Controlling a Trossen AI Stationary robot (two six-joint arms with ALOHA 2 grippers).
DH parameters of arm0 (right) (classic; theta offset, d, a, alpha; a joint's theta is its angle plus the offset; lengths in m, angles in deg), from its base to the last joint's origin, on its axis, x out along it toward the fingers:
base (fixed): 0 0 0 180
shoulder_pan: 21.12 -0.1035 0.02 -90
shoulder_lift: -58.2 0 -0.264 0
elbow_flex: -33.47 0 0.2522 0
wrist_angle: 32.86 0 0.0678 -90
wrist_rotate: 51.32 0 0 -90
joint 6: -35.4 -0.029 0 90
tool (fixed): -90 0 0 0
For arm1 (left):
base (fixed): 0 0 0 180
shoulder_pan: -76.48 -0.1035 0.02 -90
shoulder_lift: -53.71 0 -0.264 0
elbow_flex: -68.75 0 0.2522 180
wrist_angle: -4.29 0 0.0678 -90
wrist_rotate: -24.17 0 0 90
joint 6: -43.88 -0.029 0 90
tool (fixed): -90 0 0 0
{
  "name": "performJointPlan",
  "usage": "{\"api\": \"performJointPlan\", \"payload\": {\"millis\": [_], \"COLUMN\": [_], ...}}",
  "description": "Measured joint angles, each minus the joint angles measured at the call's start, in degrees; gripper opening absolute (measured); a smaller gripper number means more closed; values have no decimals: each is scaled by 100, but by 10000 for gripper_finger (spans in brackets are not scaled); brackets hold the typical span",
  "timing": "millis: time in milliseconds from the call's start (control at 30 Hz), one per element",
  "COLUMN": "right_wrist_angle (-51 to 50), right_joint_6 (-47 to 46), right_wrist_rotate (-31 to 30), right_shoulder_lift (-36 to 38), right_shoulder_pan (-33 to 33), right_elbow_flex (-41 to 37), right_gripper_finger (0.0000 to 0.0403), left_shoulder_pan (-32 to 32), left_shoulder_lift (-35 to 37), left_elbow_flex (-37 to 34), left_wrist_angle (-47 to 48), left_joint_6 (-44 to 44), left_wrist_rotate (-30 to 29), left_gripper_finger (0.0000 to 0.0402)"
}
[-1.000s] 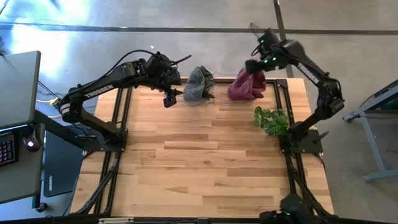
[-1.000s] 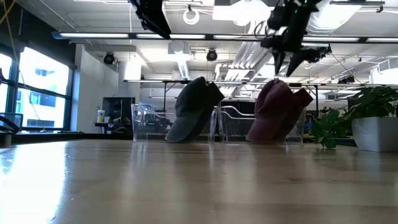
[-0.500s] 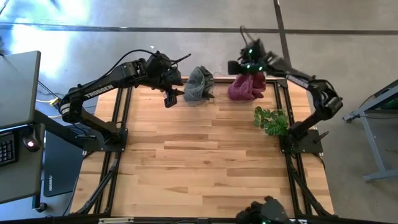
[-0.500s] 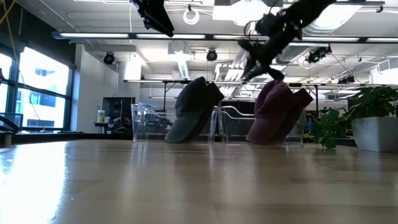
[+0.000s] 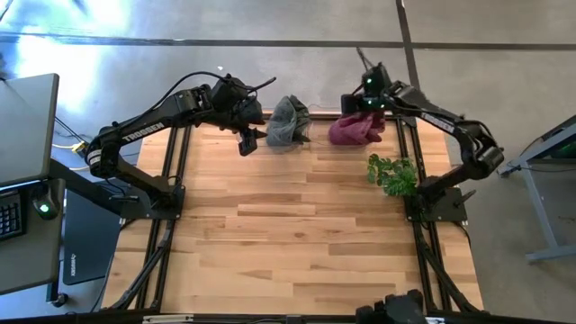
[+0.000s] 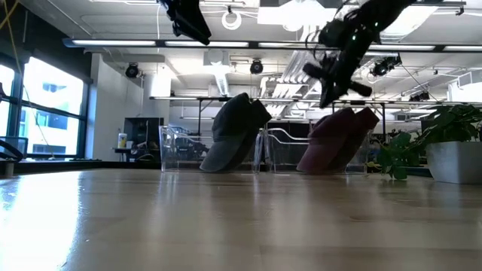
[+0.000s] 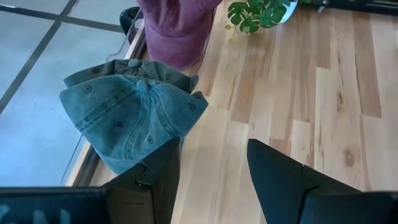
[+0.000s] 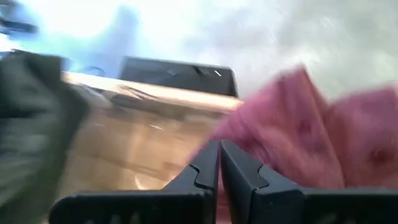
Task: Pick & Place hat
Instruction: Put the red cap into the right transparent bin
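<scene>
Two hats lean on clear stands at the table's far edge. The grey-green hat point(image 5: 288, 121) point(image 6: 233, 132) point(image 7: 130, 112) is on the left and the maroon hat point(image 5: 357, 130) point(image 6: 335, 139) point(image 8: 298, 130) on the right. My right gripper point(image 5: 351, 106) point(image 6: 326, 96) point(image 8: 219, 149) is shut at the top left of the maroon hat's crown. My left gripper point(image 5: 245, 142) point(image 7: 211, 146) hangs open above the table, left of the grey-green hat and touching nothing. My right gripper comes slanting down from above and from the table's right, its shut fingertips point(image 8: 208, 155) against the maroon crown's left edge point(image 8: 249, 143). The crown sits flattened below them point(image 6: 339, 113). I cannot tell whether any cloth is caught between the fingers. The hat's lower part stays on the table.
A potted green plant point(image 5: 393, 173) point(image 6: 444, 147) stands at the right edge, just near of the maroon hat. Clear stands point(image 6: 177, 147) line the far edge. The bare wooden tabletop point(image 5: 288, 234) stretches toward the near edge. A desk point(image 5: 22, 135) stands off the table's left.
My right gripper has come down and toward the table's left onto the maroon hat, tipping more level, and has shut. The hat's crown has sunk lower and the hat has shifted slightly toward the near edge. The grey-green hat is unchanged.
</scene>
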Motion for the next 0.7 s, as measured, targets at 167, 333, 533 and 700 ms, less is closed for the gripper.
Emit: {"api": "performJointPlan", "payload": {"millis": [167,333,533,700], "right_wrist_angle": [-204,-629,-1412,-1638], "right_joint_6": [214,343,499,589], "right_wrist_rotate": [973,2026,627,-30], "right_shoulder_lift": [368,373,249,470], "right_shoulder_pan": [-11,-254,-457,-443], "right_elbow_flex": [351,123,-316,-269], "right_gripper_finger": [2,3,4,2], "left_shoulder_pan": [0,0,0,-4], "left_shoulder_lift": [0,0,0,0], "left_elbow_flex": [0,0,0,0], "left_wrist_angle": [-1,-14,-32,-77], "left_joint_6": [43,66,66,198], "left_wrist_rotate": [4,5,10,454], "left_gripper_finger": [179,179,179,179]}}
